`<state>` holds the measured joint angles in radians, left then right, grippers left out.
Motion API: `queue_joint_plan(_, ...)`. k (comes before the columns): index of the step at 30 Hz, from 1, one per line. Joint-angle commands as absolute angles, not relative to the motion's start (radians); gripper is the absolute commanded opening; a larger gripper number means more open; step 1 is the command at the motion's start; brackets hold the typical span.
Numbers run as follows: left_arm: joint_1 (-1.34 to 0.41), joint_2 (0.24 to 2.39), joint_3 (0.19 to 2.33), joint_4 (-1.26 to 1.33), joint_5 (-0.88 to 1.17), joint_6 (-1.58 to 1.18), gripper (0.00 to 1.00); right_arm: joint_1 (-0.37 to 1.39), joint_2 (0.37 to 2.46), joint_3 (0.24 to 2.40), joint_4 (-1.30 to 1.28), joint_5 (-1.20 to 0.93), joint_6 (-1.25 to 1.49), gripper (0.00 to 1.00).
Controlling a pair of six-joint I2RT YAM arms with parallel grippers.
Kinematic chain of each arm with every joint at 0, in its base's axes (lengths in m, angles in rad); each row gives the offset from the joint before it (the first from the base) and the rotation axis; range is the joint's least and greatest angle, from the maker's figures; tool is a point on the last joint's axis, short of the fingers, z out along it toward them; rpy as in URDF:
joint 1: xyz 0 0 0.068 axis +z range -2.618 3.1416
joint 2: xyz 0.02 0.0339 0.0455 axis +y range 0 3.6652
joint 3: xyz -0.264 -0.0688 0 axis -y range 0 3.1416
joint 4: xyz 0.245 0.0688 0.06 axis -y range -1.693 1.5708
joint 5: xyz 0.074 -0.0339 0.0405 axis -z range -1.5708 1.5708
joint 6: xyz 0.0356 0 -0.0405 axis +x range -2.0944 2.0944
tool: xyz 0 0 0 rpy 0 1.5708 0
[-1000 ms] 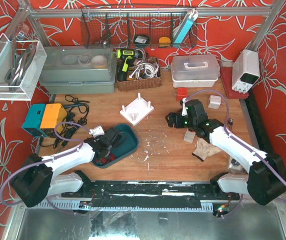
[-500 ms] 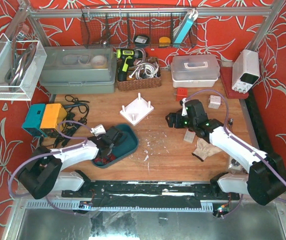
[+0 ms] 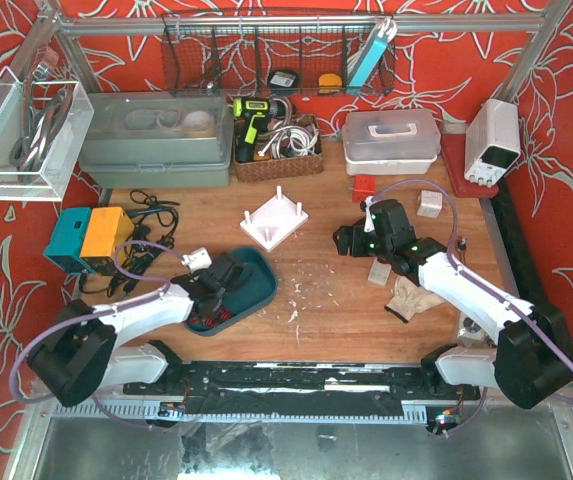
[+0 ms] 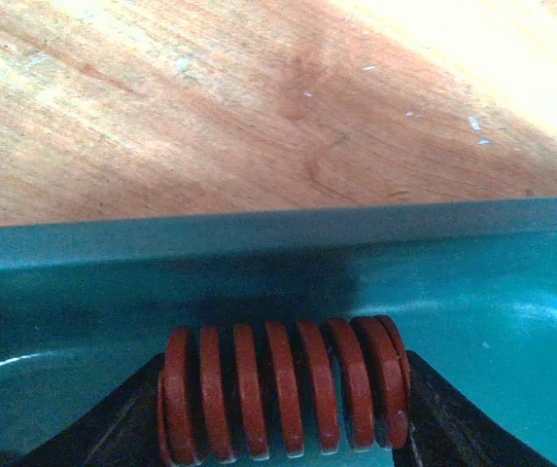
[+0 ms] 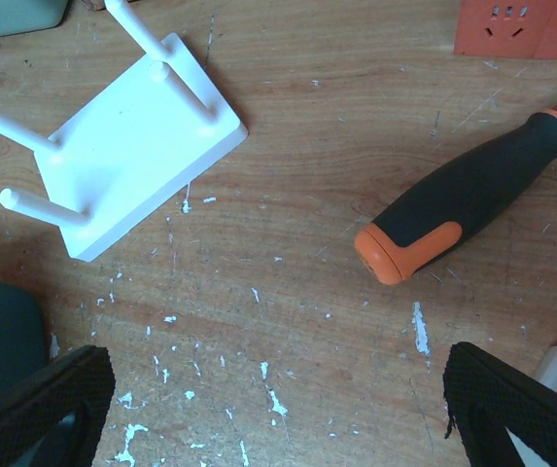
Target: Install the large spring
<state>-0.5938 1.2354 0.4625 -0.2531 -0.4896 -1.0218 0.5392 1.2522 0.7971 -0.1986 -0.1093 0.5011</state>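
Note:
My left gripper [image 4: 283, 409] is inside the teal tray [image 4: 259, 233], shut on the ends of a large red spring [image 4: 283, 384] that lies sideways between its fingers. In the top view the left gripper [image 3: 218, 283] sits over the teal tray [image 3: 261, 270]. A white base with four upright pegs [image 3: 274, 219] stands on the table beyond the tray; it also shows in the right wrist view [image 5: 132, 146]. My right gripper [image 3: 344, 240] hovers open and empty to the right of the white base; its fingertips [image 5: 40, 409] stand wide apart.
A screwdriver with a black and orange handle [image 5: 468, 199] lies right of the white base. An orange socket plate [image 5: 521, 27] lies behind it. A glove [image 3: 411, 297] lies at the right. Boxes and a basket [image 3: 276, 150] line the back; cables [image 3: 146, 225] lie at the left.
My left gripper has shifted slightly within the teal tray. The right arm has barely moved.

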Motion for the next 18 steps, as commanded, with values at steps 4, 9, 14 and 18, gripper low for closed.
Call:
queue_joint_plan(4, -0.589, 1.016, 0.44, -0.263, -0.392, -0.92, 0.1, 0.549, 1.247, 0.811, -0.21, -0.116, 0.491, 0.93)
queue_joint_plan(9, -0.592, 0.782, 0.425, -0.229, -0.305, -0.887, 0.05, 0.561, 1.217, 0.824, -0.218, -0.153, 0.527, 0.89)
queue_joint_plan(14, -0.593, 0.639, 0.379, -0.054, -0.148, -0.854, 0.06, 0.635, 1.186, 0.823, -0.162, -0.203, 0.638, 0.84)
queue_joint_plan(18, -0.597, 0.631, 0.34, 0.122, -0.055, -0.77, 0.06, 0.675, 1.195, 0.819, -0.11, -0.254, 0.824, 0.77)
